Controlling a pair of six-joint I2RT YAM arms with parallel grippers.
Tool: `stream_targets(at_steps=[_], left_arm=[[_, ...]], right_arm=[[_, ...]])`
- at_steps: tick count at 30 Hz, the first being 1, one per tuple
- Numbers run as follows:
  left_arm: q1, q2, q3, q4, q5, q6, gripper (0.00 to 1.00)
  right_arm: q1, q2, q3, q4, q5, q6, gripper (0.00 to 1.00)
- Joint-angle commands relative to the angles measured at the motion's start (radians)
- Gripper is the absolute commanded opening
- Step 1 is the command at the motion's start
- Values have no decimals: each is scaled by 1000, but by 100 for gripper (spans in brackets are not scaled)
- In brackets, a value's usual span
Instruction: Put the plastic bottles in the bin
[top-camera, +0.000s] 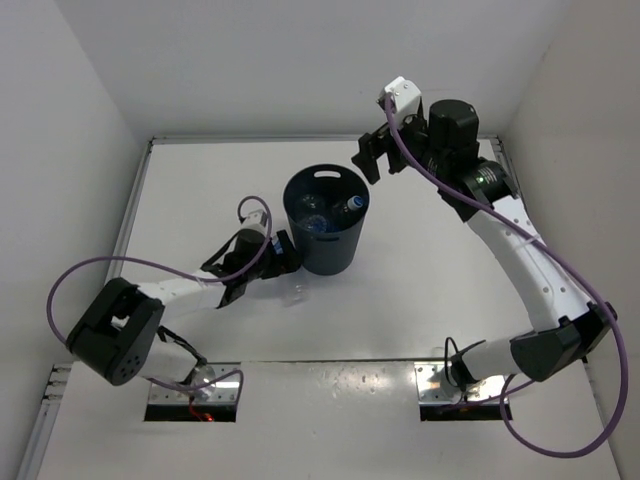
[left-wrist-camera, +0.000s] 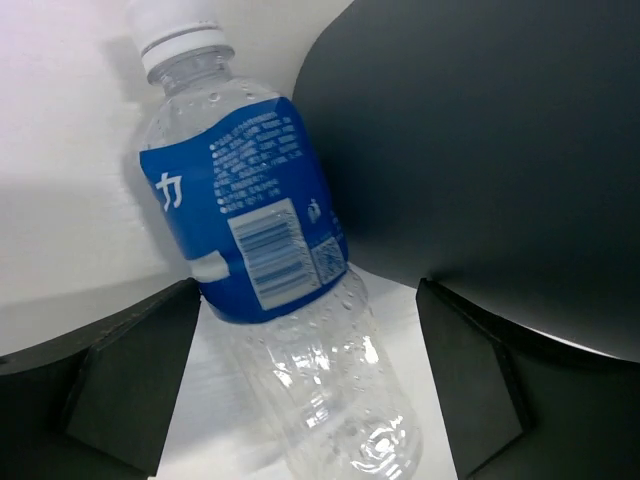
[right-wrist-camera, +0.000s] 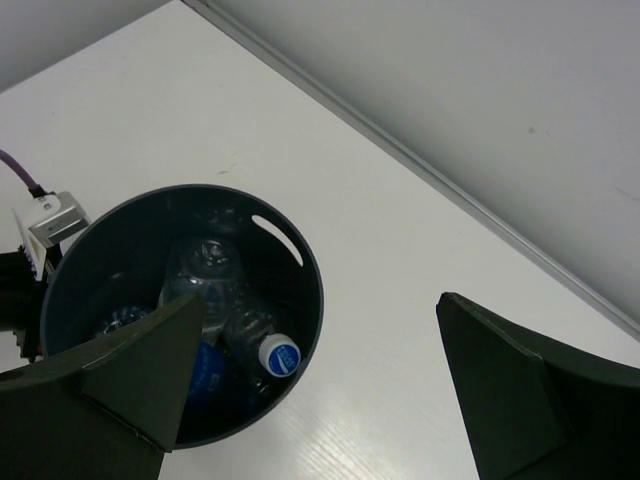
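The left hand (left-wrist-camera: 300, 372) is gaping wide around a plastic bottle (left-wrist-camera: 268, 235) lying on the worktop (left-wrist-camera: 70, 150), just beside the bin (top-camera: 331, 250). The right hand (right-wrist-camera: 318, 340) is hanging open, empty, above the bin, with several plastic bottles (right-wrist-camera: 228, 312) lying inside.

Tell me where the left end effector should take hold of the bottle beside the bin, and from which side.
Across the clear ribbed body just below the blue label, coming in from the base end. The bottle already sits inside the open left end effector, cap pointing away, and the bin wall crowds one side, so a straight-in approach looks safest.
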Motion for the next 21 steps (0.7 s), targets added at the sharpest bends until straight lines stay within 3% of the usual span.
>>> stream_targets(at_steps=[1, 7, 15, 21], left_arm=[[7, 53, 58, 42, 19, -33, 93], [16, 76, 76, -17, -4, -33, 79], [59, -73, 76, -114, -73, 7, 47], [68, -206, 174, -244, -170, 67, 44]], right_arm=[[-8, -22, -9, 24, 34, -32, 100], [-8, -22, -27, 24, 34, -23, 100], [-17, -13, -36, 45, 25, 6, 100], [-17, 6, -36, 54, 6, 35, 100]])
